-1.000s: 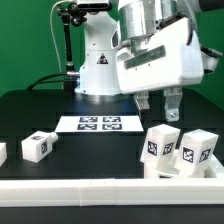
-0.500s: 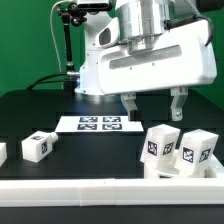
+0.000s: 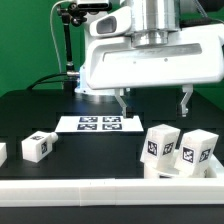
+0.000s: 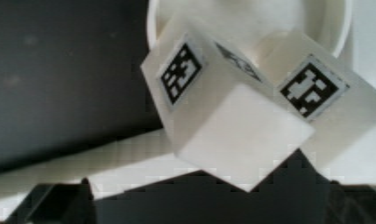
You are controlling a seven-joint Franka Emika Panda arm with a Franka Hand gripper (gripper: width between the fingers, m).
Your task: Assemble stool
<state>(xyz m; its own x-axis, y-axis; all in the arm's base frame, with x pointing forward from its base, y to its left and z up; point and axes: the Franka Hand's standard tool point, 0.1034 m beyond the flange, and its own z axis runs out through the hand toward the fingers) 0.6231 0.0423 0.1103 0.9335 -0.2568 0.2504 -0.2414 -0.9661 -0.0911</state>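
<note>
gripper (image 3: 154,108) hangs empty, its two fingers (image 3: 186,100) spread wide with nothing between them, above the black table (image 3: 30,110) and, as far as the exterior view shows, over or a little behind the pair of stool legs (image 3: 160,147) standing close together at the exterior view's right, just behind the white border rail (image 3: 100,192). a third leg (image 3: 38,146) lies well apart at the exterior view's left, and the marker board (image 3: 97,123) lies between them, further back. the wrist view looks down on a tagged leg (image 4: 220,120) filling most of the picture, so the hand seems roughly lined up over that pair. i cannot pick out the round seat for certain. these blocks look like hard, light, smooth plastic: stiff enough to pinch firmly, yet likely to slip or topple, so two flat opposite faces near mid-height seem the best hold. the neighbouring leg and the rail crowd that side; open room lies toward the middle of the table and upward
</note>
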